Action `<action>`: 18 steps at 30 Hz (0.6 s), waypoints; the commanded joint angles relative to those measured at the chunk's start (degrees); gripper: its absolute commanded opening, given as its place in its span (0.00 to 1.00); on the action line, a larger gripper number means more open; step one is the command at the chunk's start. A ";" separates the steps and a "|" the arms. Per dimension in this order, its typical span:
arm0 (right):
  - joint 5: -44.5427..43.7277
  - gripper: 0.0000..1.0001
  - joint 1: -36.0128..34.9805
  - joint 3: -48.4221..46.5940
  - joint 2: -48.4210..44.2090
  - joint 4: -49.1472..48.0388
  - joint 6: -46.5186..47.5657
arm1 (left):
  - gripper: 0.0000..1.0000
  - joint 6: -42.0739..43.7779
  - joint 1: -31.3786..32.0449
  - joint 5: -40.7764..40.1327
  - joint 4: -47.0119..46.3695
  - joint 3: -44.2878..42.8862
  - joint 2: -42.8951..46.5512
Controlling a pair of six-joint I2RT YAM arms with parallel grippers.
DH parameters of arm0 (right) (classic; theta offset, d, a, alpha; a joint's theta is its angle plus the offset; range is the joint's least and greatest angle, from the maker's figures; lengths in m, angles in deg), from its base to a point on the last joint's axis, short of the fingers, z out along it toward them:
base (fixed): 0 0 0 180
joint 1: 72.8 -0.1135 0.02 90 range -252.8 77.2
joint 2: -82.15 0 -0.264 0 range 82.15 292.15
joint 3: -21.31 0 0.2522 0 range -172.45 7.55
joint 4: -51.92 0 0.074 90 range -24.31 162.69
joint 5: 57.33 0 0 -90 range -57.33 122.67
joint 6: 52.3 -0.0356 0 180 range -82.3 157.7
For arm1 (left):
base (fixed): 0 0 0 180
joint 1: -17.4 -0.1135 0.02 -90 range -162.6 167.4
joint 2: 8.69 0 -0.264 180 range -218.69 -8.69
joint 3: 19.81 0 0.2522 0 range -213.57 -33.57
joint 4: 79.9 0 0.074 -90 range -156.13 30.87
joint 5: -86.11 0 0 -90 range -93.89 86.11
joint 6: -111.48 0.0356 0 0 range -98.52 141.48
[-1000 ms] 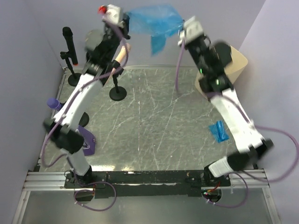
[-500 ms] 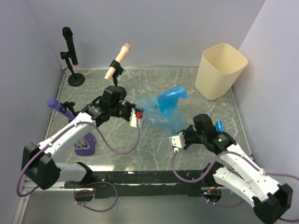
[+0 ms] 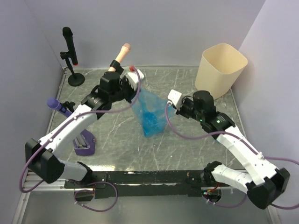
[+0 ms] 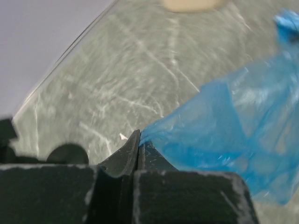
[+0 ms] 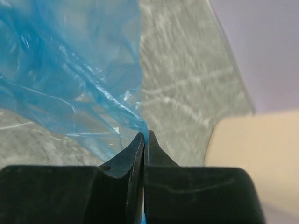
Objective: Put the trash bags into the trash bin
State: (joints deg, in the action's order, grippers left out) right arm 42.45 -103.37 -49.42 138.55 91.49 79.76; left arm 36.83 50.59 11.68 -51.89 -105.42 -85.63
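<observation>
Seen from above, the left arm stretches forward and inward from its base, and the right arm bends back toward the table's [image 3: 117, 144] middle. The left gripper [image 3: 134, 80] and the right gripper [image 3: 172, 100] each pinch a top corner of the blue trash bag [image 3: 149, 112], which hangs between them. I cannot tell whether its lower end touches the table. The trash bin [image 3: 219, 70] stands upright at the far right corner, well apart from the bag.

In the left wrist view, the jaws are closed on a bag corner, and the film runs off the right edge, blurred.

In the right wrist view, the jaws clamp the bag's edge. The bin's wall shows at lower right, cropped and blurred.
</observation>
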 commanded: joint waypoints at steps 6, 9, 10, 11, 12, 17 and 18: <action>6.60 0.61 17.36 -18.08 9.24 8.64 -37.80 | 0.01 -40.21 -5.59 -15.40 0.97 -9.18 -1.72; 20.66 0.69 21.07 -16.52 9.52 7.08 -48.11 | 0.01 -46.98 -5.68 -14.96 -2.19 -9.09 -0.57; 24.11 0.71 21.25 -15.11 9.43 5.94 -49.43 | 0.01 -48.30 -5.68 -14.70 -3.42 -9.09 -0.49; 26.75 0.74 21.25 -13.36 8.99 4.45 -50.75 | 0.00 -49.97 -5.68 -15.13 -3.86 -9.61 -0.57; 28.43 0.76 21.25 -11.60 8.47 3.04 -52.59 | 0.01 -51.29 -5.68 -15.39 -3.78 -10.49 -0.92; 35.65 0.82 21.25 -4.74 7.23 -1.98 -55.16 | 0.01 -60.07 -8.40 -16.11 -1.15 -17.61 -4.78; 35.92 0.83 21.25 -3.16 7.23 -3.29 -55.59 | 0.01 -61.83 -8.93 -14.97 -0.88 -18.40 -5.49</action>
State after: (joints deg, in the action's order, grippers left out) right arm 69.47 -82.03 -56.16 147.25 93.67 30.30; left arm -14.23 44.01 -3.55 -51.59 -118.12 -89.90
